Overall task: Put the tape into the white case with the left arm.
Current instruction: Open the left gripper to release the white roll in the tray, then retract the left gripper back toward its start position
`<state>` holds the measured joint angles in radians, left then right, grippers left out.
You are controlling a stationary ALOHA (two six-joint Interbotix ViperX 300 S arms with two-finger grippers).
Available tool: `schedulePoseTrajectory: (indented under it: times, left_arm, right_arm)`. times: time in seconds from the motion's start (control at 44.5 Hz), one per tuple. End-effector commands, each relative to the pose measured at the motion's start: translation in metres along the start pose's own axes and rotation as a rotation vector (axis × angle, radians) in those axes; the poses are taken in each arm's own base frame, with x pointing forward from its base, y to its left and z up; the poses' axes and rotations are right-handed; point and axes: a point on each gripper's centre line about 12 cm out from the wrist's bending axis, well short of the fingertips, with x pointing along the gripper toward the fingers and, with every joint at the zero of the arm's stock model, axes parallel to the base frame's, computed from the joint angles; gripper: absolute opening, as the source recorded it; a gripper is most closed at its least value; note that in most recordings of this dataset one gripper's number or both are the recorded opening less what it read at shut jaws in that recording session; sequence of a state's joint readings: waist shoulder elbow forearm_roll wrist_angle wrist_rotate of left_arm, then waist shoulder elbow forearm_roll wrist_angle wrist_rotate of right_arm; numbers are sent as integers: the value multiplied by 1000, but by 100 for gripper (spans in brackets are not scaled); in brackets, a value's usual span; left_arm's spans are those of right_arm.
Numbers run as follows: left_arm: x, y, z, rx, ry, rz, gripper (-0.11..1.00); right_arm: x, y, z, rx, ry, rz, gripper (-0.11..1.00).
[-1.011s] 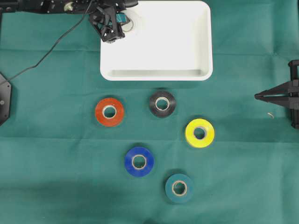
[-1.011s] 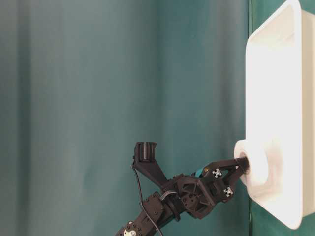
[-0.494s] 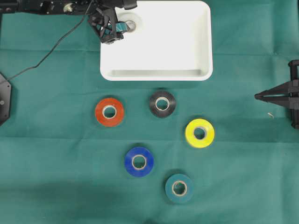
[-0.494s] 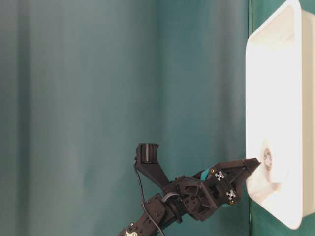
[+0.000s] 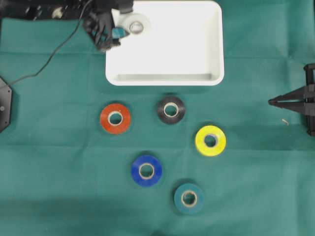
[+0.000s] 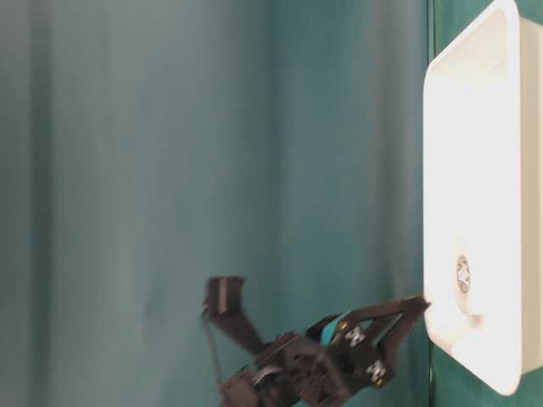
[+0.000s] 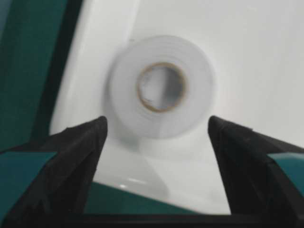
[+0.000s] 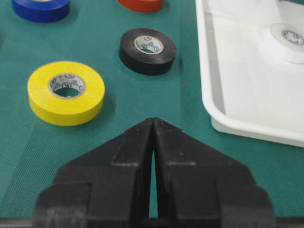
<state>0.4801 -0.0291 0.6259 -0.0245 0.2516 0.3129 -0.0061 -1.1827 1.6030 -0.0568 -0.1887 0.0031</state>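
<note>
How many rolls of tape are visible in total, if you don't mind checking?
6. White roll inside the white case; on the cloth below it: orange, black, yellow, blue, teal.

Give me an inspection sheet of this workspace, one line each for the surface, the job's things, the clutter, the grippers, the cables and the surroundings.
Surface: green cloth table cover, lightly wrinkled.
Job's things: large white rectangular plastic case at top centre; white tape roll lies flat in its top-left corner.
Clutter: five tape rolls on the cloth below the case, apart from each other: orange, black, yellow, blue, teal.
Grippers: left gripper open, empty, beside the case's top-left corner; right gripper shut, empty, at the right edge.
Cables: thin black cable runs from the left arm across the cloth.
Surroundings: plain green backdrop.
</note>
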Motion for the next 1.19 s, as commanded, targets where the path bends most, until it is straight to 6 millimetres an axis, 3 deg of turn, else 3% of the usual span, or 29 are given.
schedulePoseTrajectory:
  times: [0.0,0.382,0.741,1.168]
  left_arm:
    - [-23,-10,13,24,-71,-4,85]
    - [-73,-74,11,138,-208,-109,84]
    - [-118,-119,-1,68,-348,-237,84]
    - [-163,-149,-26,52,-468,-378,84]
  right_arm:
    - [1,0,4,2,-9,-2,-9]
    - [1,0,5,1,-11,0,-9]
    - [1,0,4,2,-9,-2,-9]
    - [1,0,5,0,-11,0,-9]
